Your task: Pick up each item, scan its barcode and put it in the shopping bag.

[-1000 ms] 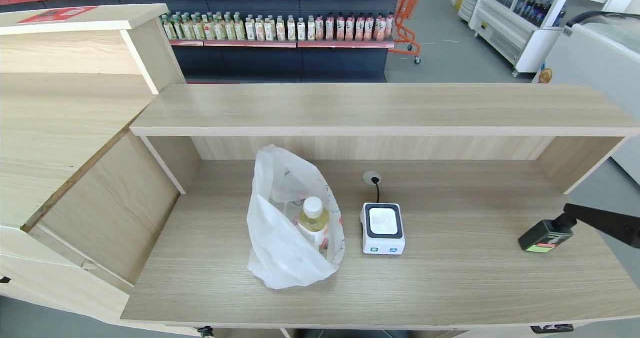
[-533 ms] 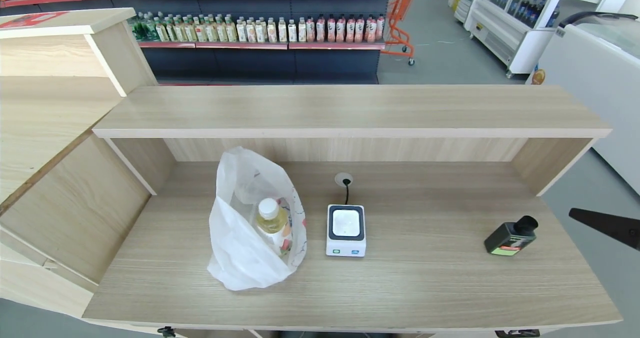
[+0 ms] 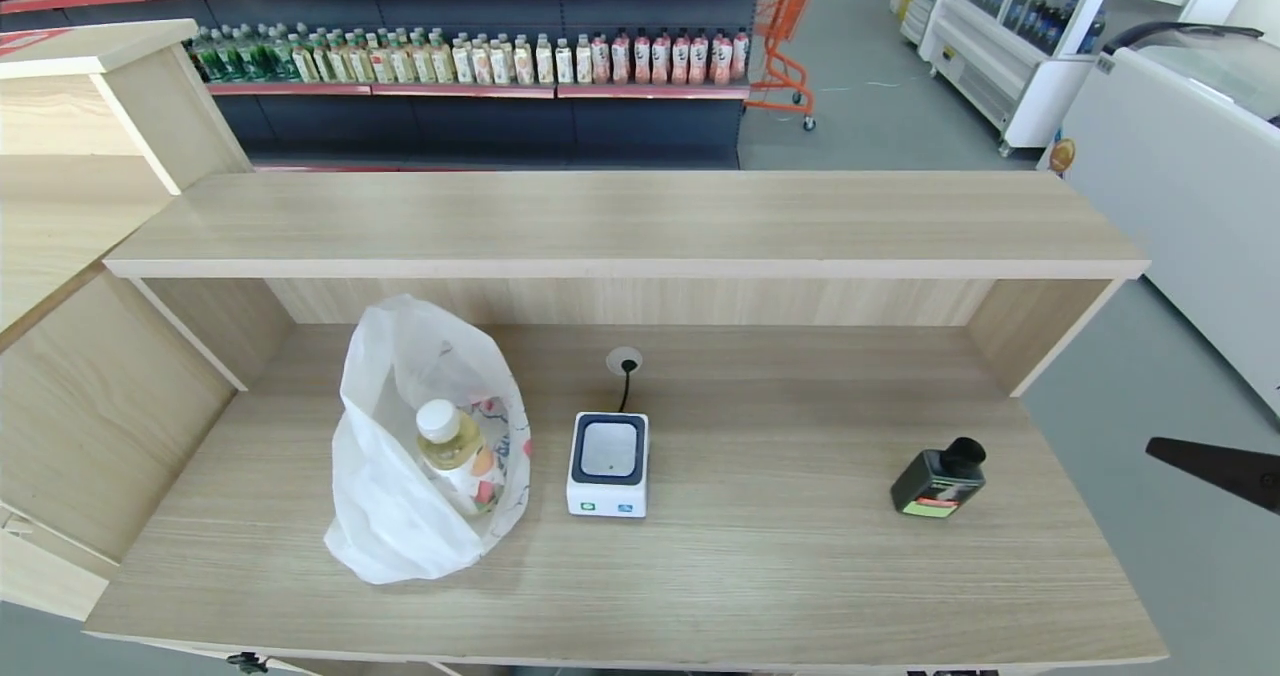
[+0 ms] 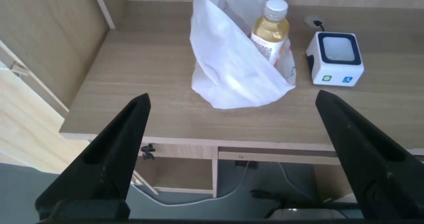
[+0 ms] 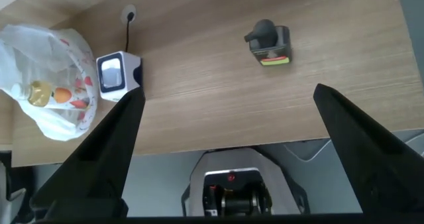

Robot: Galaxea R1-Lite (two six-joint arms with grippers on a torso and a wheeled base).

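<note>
Shopping bag (image 3: pixel 385 516), white plastic, stands open on the left half of the desk (image 3: pixel 780 576) with a white-capped drink bottle (image 3: pixel 452 453) upright inside. The scanner (image 3: pixel 608 464) sits just beside it. Near the desk's right edge rests a dark bottle (image 3: pixel 938 479); its green-and-red label is too small to read. Left gripper (image 4: pixel 233 98) and right gripper (image 5: pixel 228 91) hang beyond the desk's front edge, fingers spread wide, holding and touching nothing.
</note>
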